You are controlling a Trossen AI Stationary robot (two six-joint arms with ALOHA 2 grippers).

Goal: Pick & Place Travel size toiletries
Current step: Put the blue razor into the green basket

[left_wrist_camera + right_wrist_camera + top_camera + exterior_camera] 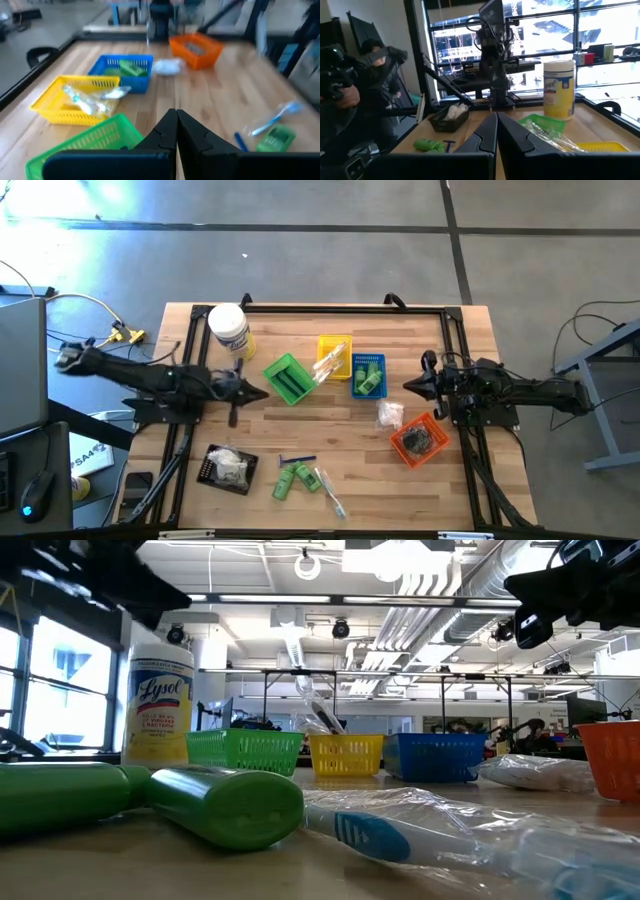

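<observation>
Wooden table (470, 340), baskets mid-board, toiletries loose near the front edge.
Both my pincers, left gripper (258, 392) and right gripper (410, 385), hang clenched and empty; I'd spread the left's fingers before dropping on the green bottles (292, 478). The low view shows the toothbrush (370, 835) is wrapped.

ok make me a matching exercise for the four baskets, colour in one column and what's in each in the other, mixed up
Column 1:
1. green basket
2. yellow basket
3. blue basket
4. orange basket

Column 2:
a. green bottles
b. dark pieces
c. clear wrapped toothbrushes
d. nothing

Pairs: 1-d, 2-c, 3-a, 4-b
</observation>
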